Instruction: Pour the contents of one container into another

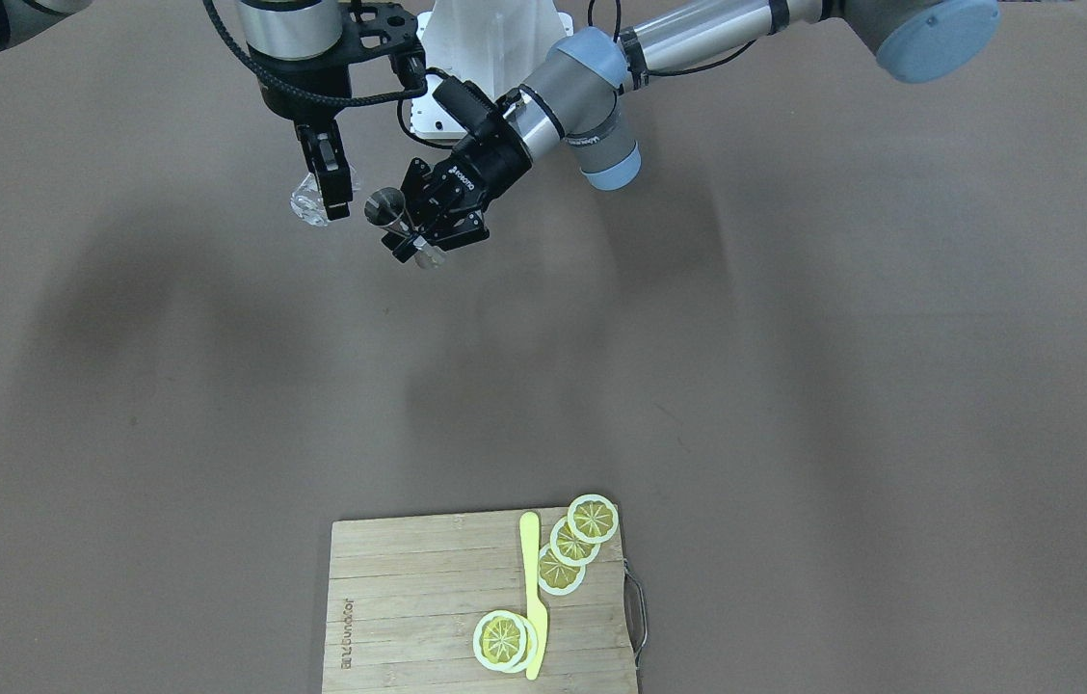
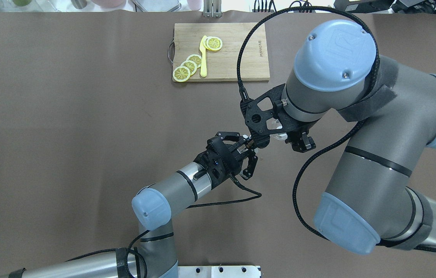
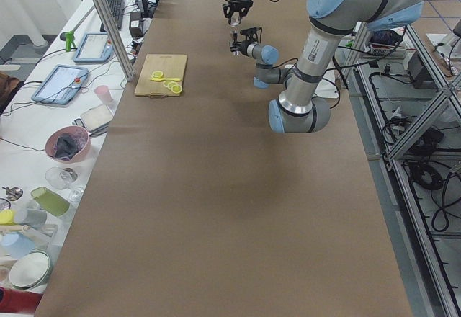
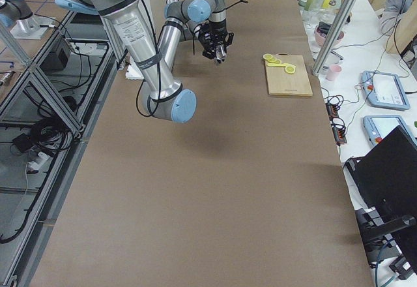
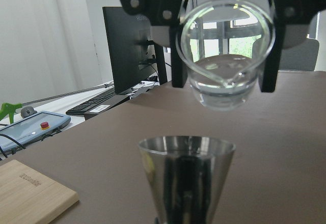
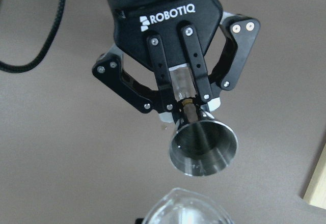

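My left gripper [image 1: 415, 241] is shut on the narrow waist of a steel jigger [image 1: 386, 208], also seen as the jigger [image 6: 202, 147] with its open cup facing the right wrist camera. My right gripper [image 1: 331, 198] is shut on a small clear glass [image 1: 309, 204]. In the left wrist view the glass [image 5: 226, 56] hangs just above and beyond the jigger [image 5: 186, 178], tipped with its mouth toward it, a finger [image 5: 272, 40] on each side. A little clear liquid seems to lie in the glass. Both grippers are held above the table, close together.
A wooden cutting board [image 1: 409, 598] with lemon slices [image 1: 572, 545] and a yellow knife [image 1: 534, 598] lies at the table's operator-side edge, also the board [image 2: 241, 58] in the overhead view. Brown table [image 1: 794, 386] spreads all around.
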Action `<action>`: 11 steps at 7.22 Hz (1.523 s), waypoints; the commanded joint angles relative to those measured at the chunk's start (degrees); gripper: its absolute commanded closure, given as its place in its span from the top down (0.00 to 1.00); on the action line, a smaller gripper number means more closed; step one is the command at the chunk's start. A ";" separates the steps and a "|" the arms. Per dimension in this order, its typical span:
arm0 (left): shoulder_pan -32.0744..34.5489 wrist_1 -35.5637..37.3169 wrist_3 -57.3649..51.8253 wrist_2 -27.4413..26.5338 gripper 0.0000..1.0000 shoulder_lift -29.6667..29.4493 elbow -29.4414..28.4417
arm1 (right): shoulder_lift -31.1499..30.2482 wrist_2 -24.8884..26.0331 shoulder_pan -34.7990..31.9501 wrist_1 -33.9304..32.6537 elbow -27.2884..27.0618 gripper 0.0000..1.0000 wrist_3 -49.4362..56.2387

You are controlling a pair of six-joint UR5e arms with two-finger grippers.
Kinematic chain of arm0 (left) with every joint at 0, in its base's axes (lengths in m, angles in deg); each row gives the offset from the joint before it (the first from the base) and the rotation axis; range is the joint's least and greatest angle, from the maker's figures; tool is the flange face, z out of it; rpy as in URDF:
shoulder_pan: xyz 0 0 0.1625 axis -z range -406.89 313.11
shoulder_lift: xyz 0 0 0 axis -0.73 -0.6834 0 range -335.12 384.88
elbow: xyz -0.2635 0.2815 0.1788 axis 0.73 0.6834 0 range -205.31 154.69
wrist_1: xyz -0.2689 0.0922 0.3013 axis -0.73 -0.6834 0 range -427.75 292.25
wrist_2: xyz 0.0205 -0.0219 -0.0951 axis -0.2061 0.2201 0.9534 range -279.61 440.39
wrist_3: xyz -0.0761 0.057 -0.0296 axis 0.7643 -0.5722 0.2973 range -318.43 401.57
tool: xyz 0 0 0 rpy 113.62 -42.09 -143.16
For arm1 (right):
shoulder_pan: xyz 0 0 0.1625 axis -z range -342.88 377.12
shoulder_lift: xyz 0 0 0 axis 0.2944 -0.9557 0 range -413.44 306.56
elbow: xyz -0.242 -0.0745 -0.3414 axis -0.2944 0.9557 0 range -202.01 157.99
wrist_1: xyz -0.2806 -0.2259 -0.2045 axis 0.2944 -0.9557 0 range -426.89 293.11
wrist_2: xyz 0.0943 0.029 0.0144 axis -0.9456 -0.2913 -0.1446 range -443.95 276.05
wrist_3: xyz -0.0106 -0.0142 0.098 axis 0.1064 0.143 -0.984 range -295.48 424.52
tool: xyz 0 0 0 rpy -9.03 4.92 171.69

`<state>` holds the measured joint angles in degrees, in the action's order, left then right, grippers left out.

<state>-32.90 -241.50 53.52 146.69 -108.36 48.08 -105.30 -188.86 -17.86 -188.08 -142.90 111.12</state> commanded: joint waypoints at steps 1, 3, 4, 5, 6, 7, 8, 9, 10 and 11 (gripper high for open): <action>0.07 0.08 0.00 -0.38 0.00 0.00 0.00 | 0.71 1.19 0.44 -1.94 0.13 0.00 0.07; -0.01 0.17 0.00 -0.39 0.00 0.00 0.00 | 1.85 1.72 0.70 -3.25 0.65 0.00 0.07; 0.07 0.09 0.00 -0.39 0.00 0.00 0.00 | 2.46 2.25 1.14 -3.52 1.18 0.00 0.07; 0.07 0.08 0.00 -0.39 0.00 0.00 0.00 | 2.90 2.78 1.49 -3.96 1.53 0.00 0.42; 0.07 0.08 0.00 -0.39 0.00 0.00 0.00 | 3.08 3.39 1.93 -4.40 1.62 0.00 0.42; 0.16 0.08 -0.09 -0.39 0.00 0.00 0.00 | 3.26 3.48 2.02 -5.36 1.80 0.00 0.51; 0.16 0.08 -0.09 -0.39 0.00 0.00 0.00 | 3.35 3.75 2.02 -5.72 1.80 0.00 0.94; 0.16 0.00 -0.09 -0.39 0.00 0.09 0.00 | 3.87 3.83 2.02 -6.42 1.97 0.00 0.95; 0.16 -0.09 -0.09 -0.39 0.00 0.09 0.00 | 4.40 3.75 2.02 -7.03 2.32 0.00 1.04; 0.16 -0.09 -0.09 -0.39 0.00 0.09 0.00 | 4.84 3.83 2.02 -7.13 2.85 0.00 1.30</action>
<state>-32.74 -241.55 53.44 146.31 -108.29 48.08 -101.04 -185.09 -15.84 -194.82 -140.60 112.17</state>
